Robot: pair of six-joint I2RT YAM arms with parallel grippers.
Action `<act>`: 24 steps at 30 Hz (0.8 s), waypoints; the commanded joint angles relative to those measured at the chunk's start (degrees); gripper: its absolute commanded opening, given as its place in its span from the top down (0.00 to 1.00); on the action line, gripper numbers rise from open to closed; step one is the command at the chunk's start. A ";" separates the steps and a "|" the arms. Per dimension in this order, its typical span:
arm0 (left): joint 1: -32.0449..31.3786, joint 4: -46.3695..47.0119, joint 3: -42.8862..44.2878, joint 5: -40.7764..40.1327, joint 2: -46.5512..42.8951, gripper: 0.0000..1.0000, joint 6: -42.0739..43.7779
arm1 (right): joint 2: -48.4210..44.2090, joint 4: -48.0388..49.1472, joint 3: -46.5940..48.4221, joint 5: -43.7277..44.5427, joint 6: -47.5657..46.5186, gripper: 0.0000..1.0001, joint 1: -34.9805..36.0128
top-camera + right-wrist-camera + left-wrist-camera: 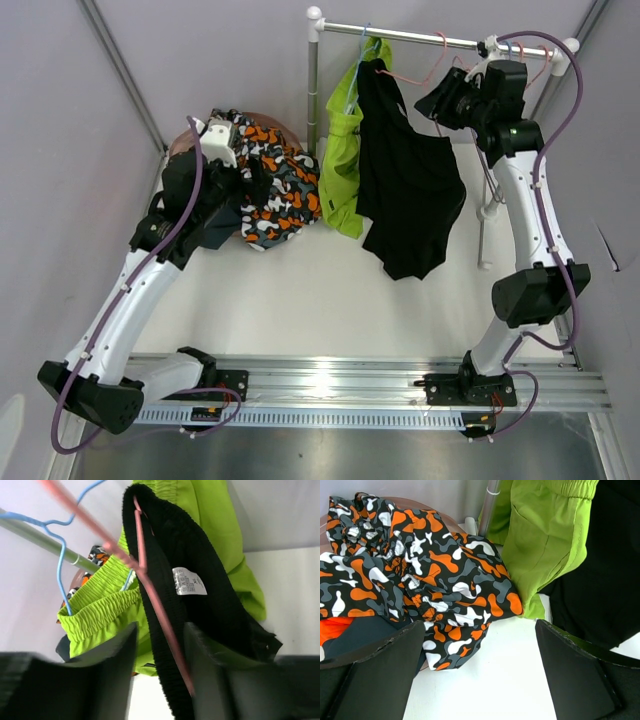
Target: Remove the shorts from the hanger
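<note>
From above, the black shorts hang from a pink hanger near the middle of the rail, touching lime-green shorts on a blue hanger to their left. The right hand is raised to the pink hanger, so the black pair is probably the one to free. It drapes in loose folds above the worktop. I judge it light, limp and likely to swing or snag. The left hand sits far left by a heap of camouflage shorts.

In the left wrist view, the left hand has its fingers spread wide with nothing between them. Ahead lie the crumpled orange, grey and white camouflage cloth, the smooth green fabric with a stitched pocket seam, and matte black cloth.

In the right wrist view, the right hand has its fingers partway together astride the thin pink wire and the ribbed elastic black waistband. Whether they grip it I cannot tell. A white label sits inside the band. That thick, gathered waistband looks like the firmest place to take hold, since the wire is slim and slick. The green waistband is shirred and hangs on blue wire.
</note>
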 commanded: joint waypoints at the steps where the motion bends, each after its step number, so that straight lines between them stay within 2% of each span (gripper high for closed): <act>1: -0.23 2.65 -0.85 1.10 -0.99 0.01 -0.14 | 0.58 1.58 0.81 0.88 -0.67 0.59 0.35; 2: -0.23 2.74 -1.37 1.19 -1.17 0.01 -0.14 | 0.67 1.66 0.72 0.79 -0.59 0.65 0.44; 3: -0.23 2.82 -1.47 1.19 -1.25 0.02 -0.14 | 0.76 1.75 0.54 0.71 -0.58 0.79 0.62; 4: -0.23 3.00 -1.47 1.19 -1.34 0.02 -0.14 | 1.02 1.67 0.45 0.71 -0.50 0.88 0.70; 6: -0.23 3.18 -1.64 3.90 -1.43 0.01 0.04 | 1.11 1.40 0.72 0.79 -0.24 1.00 0.88; 9: -1.11 2.83 0.02 9.00 -1.26 0.01 0.30 | 0.32 1.49 1.33 1.58 -0.32 1.00 0.97; 12: -5.93 3.44 1.61 13.65 -1.69 0.01 2.23 | -0.99 1.14 3.96 2.55 0.03 1.00 1.06; 15: -13.75 5.89 2.14 17.43 -1.96 0.01 4.60 | -2.40 -0.35 8.09 2.90 0.64 1.00 1.06; 16: -17.51 7.90 1.96 18.32 -1.87 0.01 4.96 | -2.75 -1.05 9.14 3.08 0.82 1.00 1.14; 19: -23.15 13.69 0.56 21.74 -0.74 0.01 4.44 | -5.03 -1.93 11.17 3.52 1.52 1.00 1.41; 24: -29.23 21.97 0.20 22.81 4.97 0.01 3.64 | -9.51 -2.55 9.78 4.92 2.93 1.00 2.81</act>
